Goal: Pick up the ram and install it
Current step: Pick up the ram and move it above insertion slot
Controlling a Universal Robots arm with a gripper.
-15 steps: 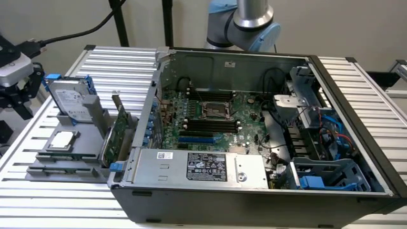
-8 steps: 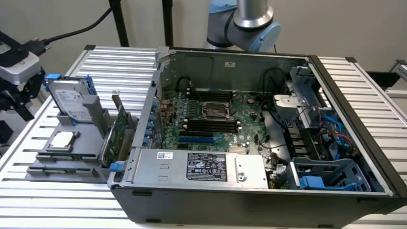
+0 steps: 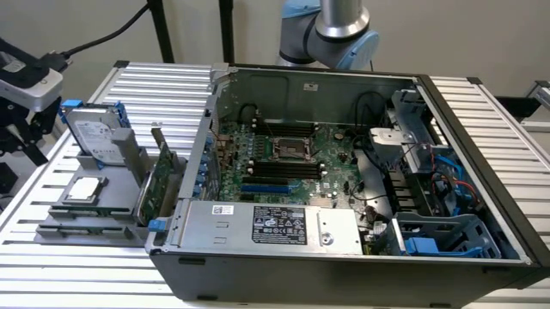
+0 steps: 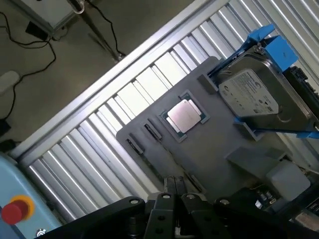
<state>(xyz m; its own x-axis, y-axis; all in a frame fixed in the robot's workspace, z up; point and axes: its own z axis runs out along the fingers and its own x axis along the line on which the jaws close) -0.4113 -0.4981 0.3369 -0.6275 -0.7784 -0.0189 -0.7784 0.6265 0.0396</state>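
The ram shows as thin green sticks standing on edge in the slots of a grey parts tray [image 3: 112, 193], one stick [image 3: 84, 210] behind the other [image 3: 76, 229], at the exterior view's left. My gripper [image 4: 175, 181] hangs above the tray, its dark fingers pressed together with nothing between them. In the exterior view the gripper [image 3: 22, 138] sits at the far left edge. The black memory slots [image 3: 284, 168] lie on the motherboard inside the open computer case [image 3: 344, 270].
On the tray stand a silver hard drive [image 4: 254, 97] in a blue bracket, a CPU chip [image 4: 185, 115] and a large green expansion card [image 3: 153, 187] with a blue tab. The ribbed aluminium table [image 3: 163, 90] carries everything. The arm's base [image 3: 331, 32] rises behind the case.
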